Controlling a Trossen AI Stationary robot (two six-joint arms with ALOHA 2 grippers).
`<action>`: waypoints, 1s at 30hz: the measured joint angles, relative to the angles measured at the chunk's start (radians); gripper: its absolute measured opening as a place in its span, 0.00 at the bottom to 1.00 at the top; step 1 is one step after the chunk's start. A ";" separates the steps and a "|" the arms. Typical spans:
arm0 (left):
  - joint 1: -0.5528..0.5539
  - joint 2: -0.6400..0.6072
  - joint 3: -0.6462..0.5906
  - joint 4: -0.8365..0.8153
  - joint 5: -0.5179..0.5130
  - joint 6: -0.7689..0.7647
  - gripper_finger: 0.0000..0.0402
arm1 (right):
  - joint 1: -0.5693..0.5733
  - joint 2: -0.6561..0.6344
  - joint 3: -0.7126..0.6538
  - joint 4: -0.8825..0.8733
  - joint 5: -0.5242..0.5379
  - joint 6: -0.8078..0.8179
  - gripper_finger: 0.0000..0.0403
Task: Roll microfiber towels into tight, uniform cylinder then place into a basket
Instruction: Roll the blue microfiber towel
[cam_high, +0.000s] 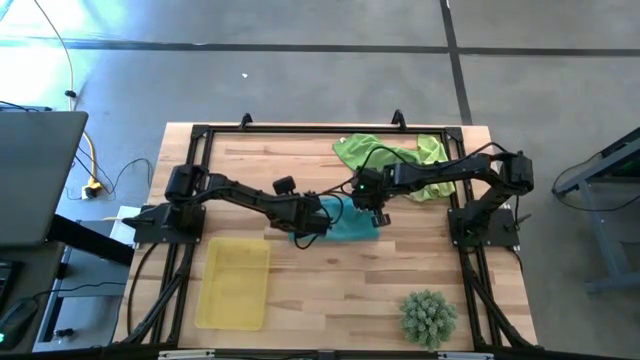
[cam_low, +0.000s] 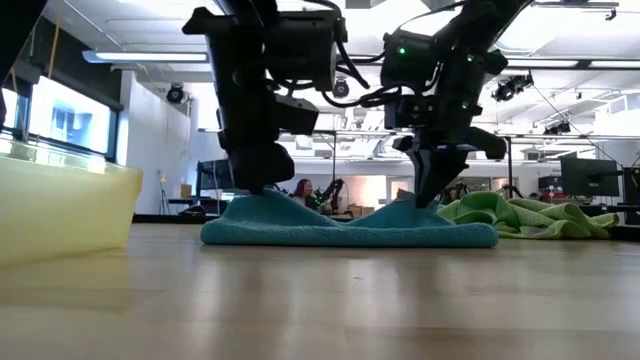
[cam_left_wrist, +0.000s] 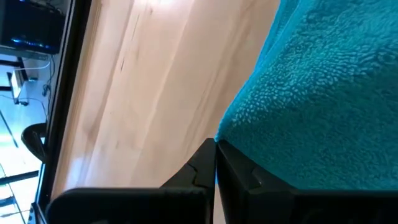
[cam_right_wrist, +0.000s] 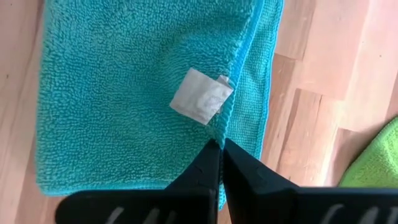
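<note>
From above, your two arms hide much of the teal towel (cam_high: 345, 226) at mid-tabletop (cam_high: 330, 290). The left gripper (cam_high: 308, 228) and right gripper (cam_high: 378, 214) each have jaws pinched tight on a towel edge, raising small peaks. Green towels (cam_high: 395, 160) lie bunched behind, partly under the right arm. The basket (cam_high: 235, 283) and spiky plant (cam_high: 428, 316) sit nearer the front edge.

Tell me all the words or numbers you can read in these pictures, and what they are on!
None can be read.
The white tag on the teal towel looks blank.
The laptop beside the table shows nothing legible.
The screens far back in the room are too small to read.
</note>
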 joint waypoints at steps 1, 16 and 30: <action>0.004 0.000 0.000 0.002 0.000 0.000 0.00 | -0.002 0.000 0.000 0.000 0.000 0.000 0.00; 0.023 0.000 0.000 0.062 -0.032 0.029 0.00 | -0.031 0.000 0.000 -0.042 0.014 0.002 0.00; 0.045 0.025 0.000 0.064 -0.044 0.051 0.00 | -0.032 0.000 0.000 -0.021 0.014 0.001 0.00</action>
